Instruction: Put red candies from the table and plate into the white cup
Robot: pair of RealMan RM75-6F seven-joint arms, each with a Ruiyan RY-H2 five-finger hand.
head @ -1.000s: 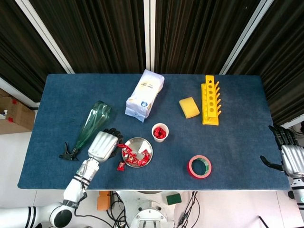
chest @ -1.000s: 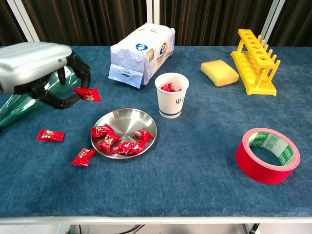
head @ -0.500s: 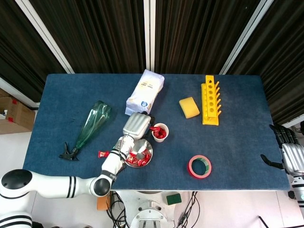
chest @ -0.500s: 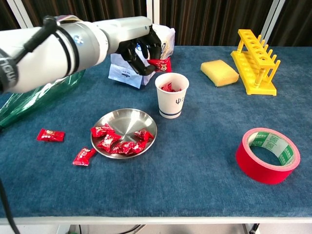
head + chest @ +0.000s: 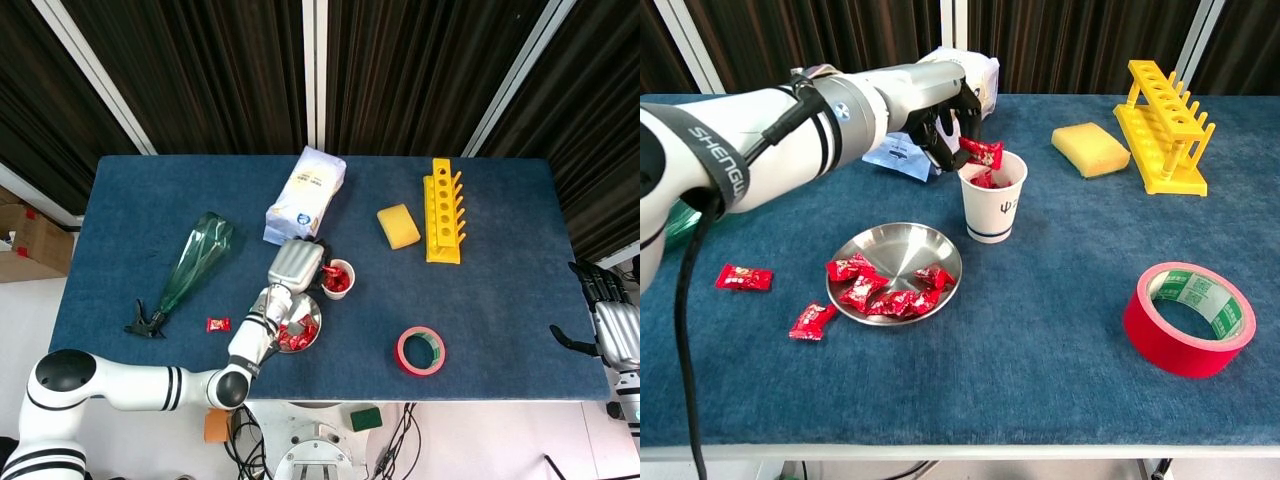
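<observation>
Red wrapped candy pinched by left hand just over white cup rim | light, crinkly, slippery wrapper: likely best gripped mid-body | more candies in plate, two loose on tabletop near left | right hand empty, fingers apart, far right edge.

Middle of the frame, the left hand sits right beside the white cup, which has red candies in it. Just below is the steel plate with more red candies, partly hidden by the arm. One loose candy lies to the left. The right hand hangs at the far right edge, fingers spread, holding nothing.
</observation>
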